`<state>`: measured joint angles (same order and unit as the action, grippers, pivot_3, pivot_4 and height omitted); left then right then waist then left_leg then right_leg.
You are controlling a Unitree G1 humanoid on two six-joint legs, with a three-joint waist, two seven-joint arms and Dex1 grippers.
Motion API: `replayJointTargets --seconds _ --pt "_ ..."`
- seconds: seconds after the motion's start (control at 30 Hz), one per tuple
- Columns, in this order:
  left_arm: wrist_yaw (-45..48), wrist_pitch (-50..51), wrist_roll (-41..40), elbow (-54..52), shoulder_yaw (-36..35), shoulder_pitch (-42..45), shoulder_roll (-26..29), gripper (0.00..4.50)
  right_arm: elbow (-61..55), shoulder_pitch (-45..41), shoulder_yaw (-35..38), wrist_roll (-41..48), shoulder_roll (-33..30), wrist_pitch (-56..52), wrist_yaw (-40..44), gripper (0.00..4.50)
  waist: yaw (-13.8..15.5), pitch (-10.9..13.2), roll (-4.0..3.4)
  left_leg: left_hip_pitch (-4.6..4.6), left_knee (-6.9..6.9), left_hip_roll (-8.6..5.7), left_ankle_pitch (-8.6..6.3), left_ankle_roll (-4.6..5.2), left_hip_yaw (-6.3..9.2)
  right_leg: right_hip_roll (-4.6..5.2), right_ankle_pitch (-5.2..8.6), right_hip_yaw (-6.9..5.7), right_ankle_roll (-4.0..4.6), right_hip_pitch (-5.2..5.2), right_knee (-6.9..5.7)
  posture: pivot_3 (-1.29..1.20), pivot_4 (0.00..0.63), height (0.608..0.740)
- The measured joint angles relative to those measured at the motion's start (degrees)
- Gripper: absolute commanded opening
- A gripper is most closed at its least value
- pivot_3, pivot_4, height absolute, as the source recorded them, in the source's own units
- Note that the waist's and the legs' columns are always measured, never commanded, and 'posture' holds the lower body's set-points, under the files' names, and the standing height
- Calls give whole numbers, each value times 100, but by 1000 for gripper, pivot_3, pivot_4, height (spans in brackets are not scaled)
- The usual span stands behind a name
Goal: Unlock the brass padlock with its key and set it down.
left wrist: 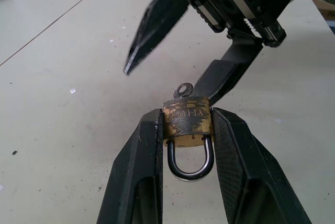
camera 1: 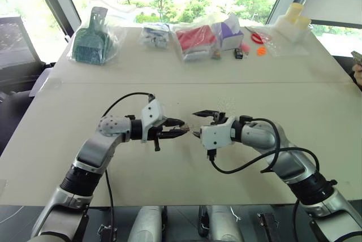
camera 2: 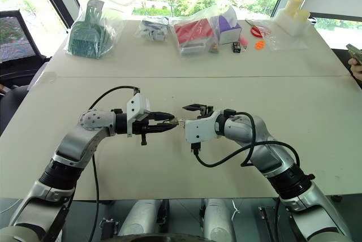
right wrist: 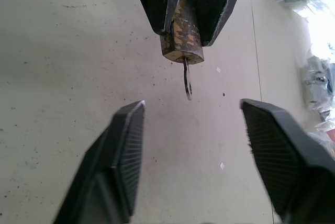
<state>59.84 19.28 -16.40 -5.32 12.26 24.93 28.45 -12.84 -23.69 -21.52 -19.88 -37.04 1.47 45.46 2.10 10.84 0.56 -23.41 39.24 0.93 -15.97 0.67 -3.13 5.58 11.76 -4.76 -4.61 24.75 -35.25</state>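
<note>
**Padlock held in the left gripper, key in its keyhole, right gripper apart**

The left gripper (left wrist: 186, 130) was clamped on the padlock (left wrist: 187, 120), one finger on each side of the brass body. The shackle (left wrist: 190, 158) looped back between the fingers, towards the wrist, and looked seated in the body. The key (left wrist: 183, 89) stuck out of the padlock's far face, its round bow free in the air.

The right gripper (right wrist: 191, 130) stood wide, its two fingers (right wrist: 123, 156) apart on either side of the key without touching it. From the right wrist, the key (right wrist: 187, 80) hung edge-on from the padlock's end, between and just ahead of the spread fingertips.

From the head camera, both grippers met tip to tip above the table (camera 1: 169, 78), the padlock (camera 2: 176, 122) a small glint between them, held clear of the tabletop.

Well beyond the padlock, along the table's far edge, lay bagged items: a green one (camera 1: 90, 41) to the left, a red one (camera 1: 196, 39) straight behind, and red scissors (camera 1: 256, 37) further right.
</note>
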Motion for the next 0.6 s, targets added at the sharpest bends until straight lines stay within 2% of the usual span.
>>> replayJointTargets --seconds 0.07,0.1,0.6 --pt "-1 -5 3 0 1 1 0 742 -41 3 0 1 8 -20 11 225 -2 0 0 0 0 0 0 0 0 0 0 0 0 0 0 0 150 740" --pt "0 -7 4 0 2 1 0 742 -57 3 0 2 16 -30 16 100 -3 0 0 0 0 0 0 0 0 0 0 0 0 0 0 0 150 740" --pt "-38 -109 129 25 18 7 -39 742 -95 1 1 33 147 -216 150 100 -2 0 0 0 0 0 0 0 0 0 -1 0 -1 0 0 0 150 740"
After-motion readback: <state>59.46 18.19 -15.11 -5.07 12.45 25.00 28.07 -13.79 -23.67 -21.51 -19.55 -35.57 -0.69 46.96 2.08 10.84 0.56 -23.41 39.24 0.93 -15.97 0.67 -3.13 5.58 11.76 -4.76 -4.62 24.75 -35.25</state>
